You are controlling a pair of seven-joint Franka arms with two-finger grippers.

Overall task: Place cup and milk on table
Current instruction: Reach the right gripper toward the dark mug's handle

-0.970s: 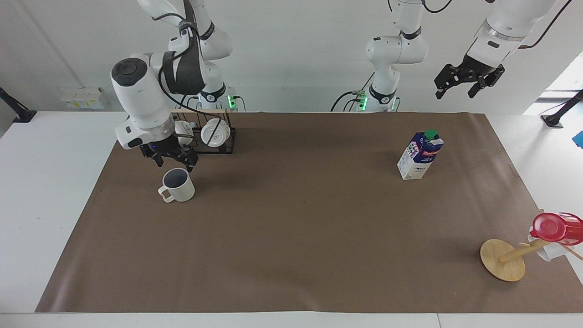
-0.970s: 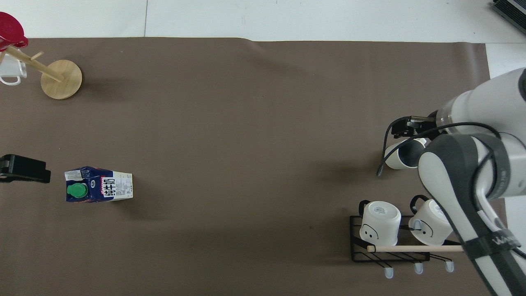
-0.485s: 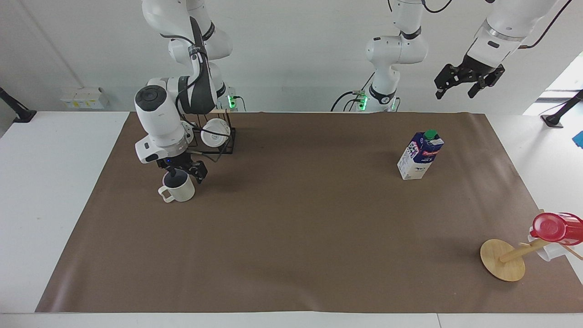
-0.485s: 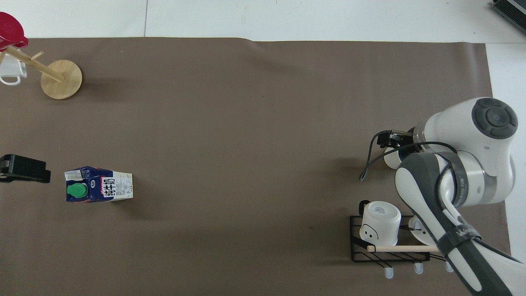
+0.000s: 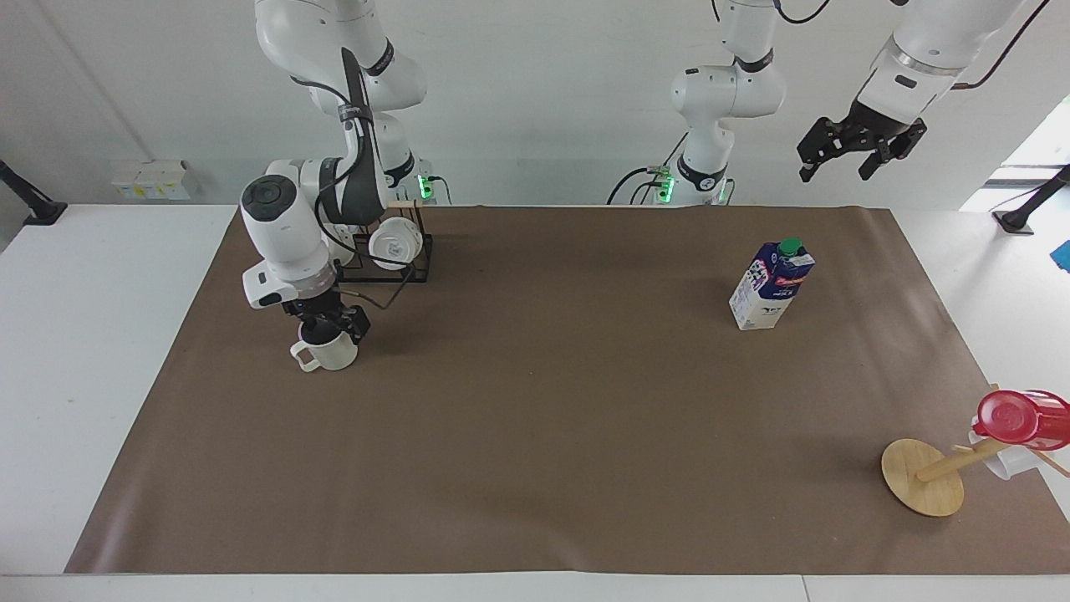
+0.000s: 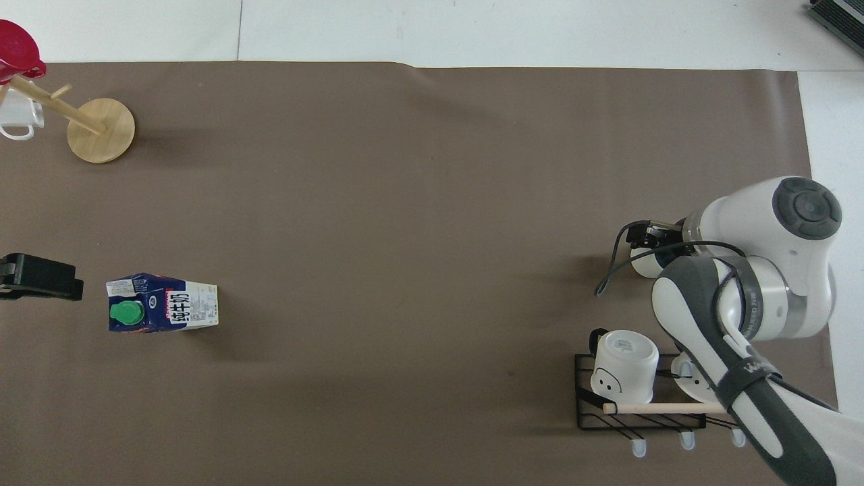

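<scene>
The cream-white cup [image 5: 333, 356] stands upright on the brown sheet of the table [image 5: 535, 435] toward the right arm's end, handle pointing to the robots' right. My right gripper [image 5: 331, 326] is down at the cup's rim, covering its opening; in the overhead view the gripper [image 6: 651, 236] hides most of the cup [image 6: 642, 265]. The milk carton [image 5: 771, 286] stands upright on the sheet toward the left arm's end; it also shows in the overhead view [image 6: 162, 310]. My left gripper [image 5: 838, 171] hangs open and empty high in the air, over the sheet's edge beside the milk, and waits.
A black wire rack [image 5: 407, 269] with two white mugs stands nearer to the robots than the cup, close to the right arm. A wooden mug tree [image 5: 919, 477] with a red mug stands upright at the left arm's end, far from the robots.
My right gripper has come down from just above the cup onto its rim, and the arm has swung in over it. The cup, the milk and the left arm have not moved.
</scene>
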